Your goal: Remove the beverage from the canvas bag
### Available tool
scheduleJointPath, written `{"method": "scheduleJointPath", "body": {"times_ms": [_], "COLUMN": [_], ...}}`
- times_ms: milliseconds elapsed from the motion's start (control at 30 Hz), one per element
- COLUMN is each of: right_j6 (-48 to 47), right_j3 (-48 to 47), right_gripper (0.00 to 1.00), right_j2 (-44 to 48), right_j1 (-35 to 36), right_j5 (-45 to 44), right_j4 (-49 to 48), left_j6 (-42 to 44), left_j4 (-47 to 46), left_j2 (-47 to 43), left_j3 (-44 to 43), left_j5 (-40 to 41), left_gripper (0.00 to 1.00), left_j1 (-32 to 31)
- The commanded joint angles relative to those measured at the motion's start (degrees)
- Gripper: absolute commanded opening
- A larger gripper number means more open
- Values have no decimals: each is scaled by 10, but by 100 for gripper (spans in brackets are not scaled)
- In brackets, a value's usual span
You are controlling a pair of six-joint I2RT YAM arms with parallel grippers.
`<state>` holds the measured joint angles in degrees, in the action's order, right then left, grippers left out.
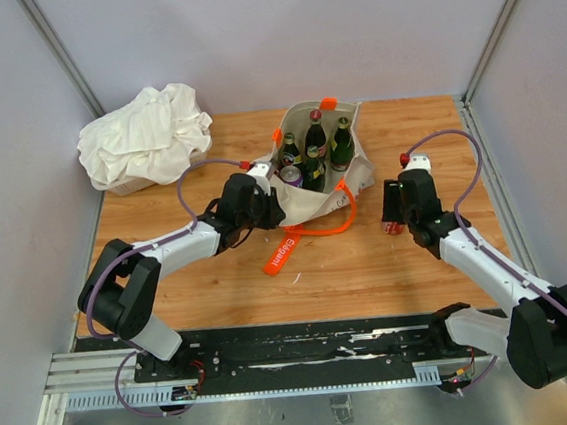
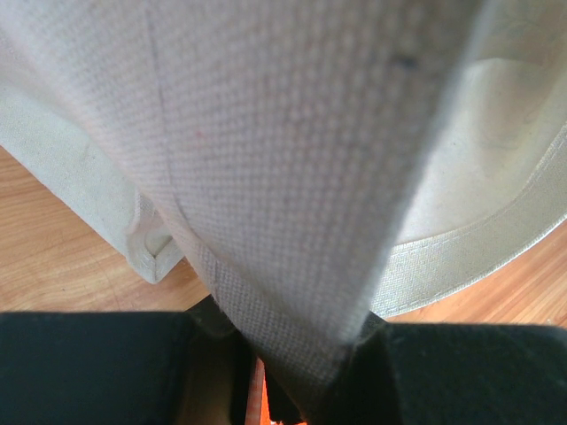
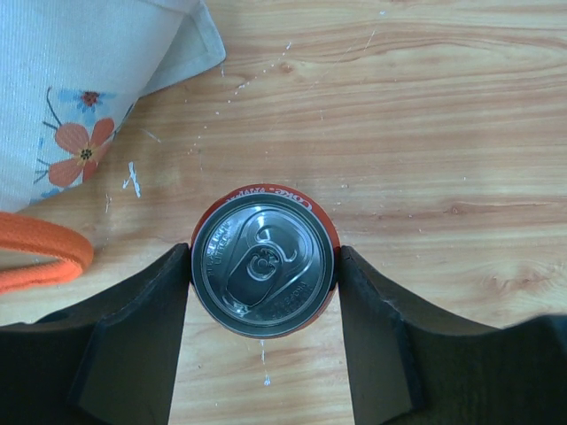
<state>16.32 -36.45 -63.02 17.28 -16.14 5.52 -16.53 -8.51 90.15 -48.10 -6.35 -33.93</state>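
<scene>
The work cell is enclosed by pale walls (image 1: 296, 30), and its floor is a wooden table (image 1: 369, 265) with a metal rail (image 1: 307, 356) along the near edge. A white cloth bundle (image 1: 146, 135) sits in the far left corner. The canvas bag (image 1: 358, 173) stands open at centre, holding several bottles (image 1: 315, 139), with one orange handle (image 1: 320, 229) lying on the table in front. The left gripper (image 2: 292, 372) is clenched on the bag's fabric at its left rim. The right gripper (image 3: 264, 261) grasps the can (image 3: 263, 274), upright, outside the bag and just right of it. Whether the can rests on the table cannot be determined. Fabric fills the left wrist view, hiding the bag's contents.
</scene>
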Motion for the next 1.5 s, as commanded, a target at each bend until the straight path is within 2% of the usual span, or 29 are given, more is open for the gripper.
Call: {"method": "scheduleJointPath", "body": {"times_ms": [0, 67, 200, 233, 433, 600, 733, 867, 1033, 1200, 1333, 1467], "right_j6": [23, 31, 44, 43, 7, -16, -18, -38, -110, -156, -167, -176], "right_j3": [19, 27, 23, 18, -47, -100, -106, -119, -208, -328, -379, -405], "right_gripper": [1, 5, 54, 61, 69, 80, 82, 78, 74, 72, 69, 60], "right_j2": [-2, -3, 6, 12, 44, 48, 35, 29, -14, -81, -147, -209], "right_j1": [-7, -7, -6, -6, -4, 4, 4, 23, 109, 166, 176, 176], "right_j5": [-34, -42, -53, -58, -51, -56, -70, -42, -42, 12, 39, 33], "right_j4": [-44, -44, -27, -22, 13, 29, 31, 23, 31, 44, 26, 1], "left_j6": [19, 21, 24, 25, 26, 29, 28, 29, 31, 25, 18, 16], "left_j4": [50, 51, 54, 54, 56, 54, 50, 51, 58, 54, 49, 48], "left_j2": [9, 10, 13, 12, 11, 10, 12, 11, 12, 7, 7, 8], "left_j3": [15, 14, 11, 11, 5, 5, 3, 1, -3, 2, 5, 2], "left_j5": [-8, -7, -9, -8, -15, -14, -17, -17, -18, -16, -18, -19], "left_gripper": [4, 4, 4, 4, 4, 4, 4, 4, 4, 4, 4, 4], "left_j1": [-4, -4, -4, -4, -4, -4, -4, -4, -5, -5, -5, -5]}}
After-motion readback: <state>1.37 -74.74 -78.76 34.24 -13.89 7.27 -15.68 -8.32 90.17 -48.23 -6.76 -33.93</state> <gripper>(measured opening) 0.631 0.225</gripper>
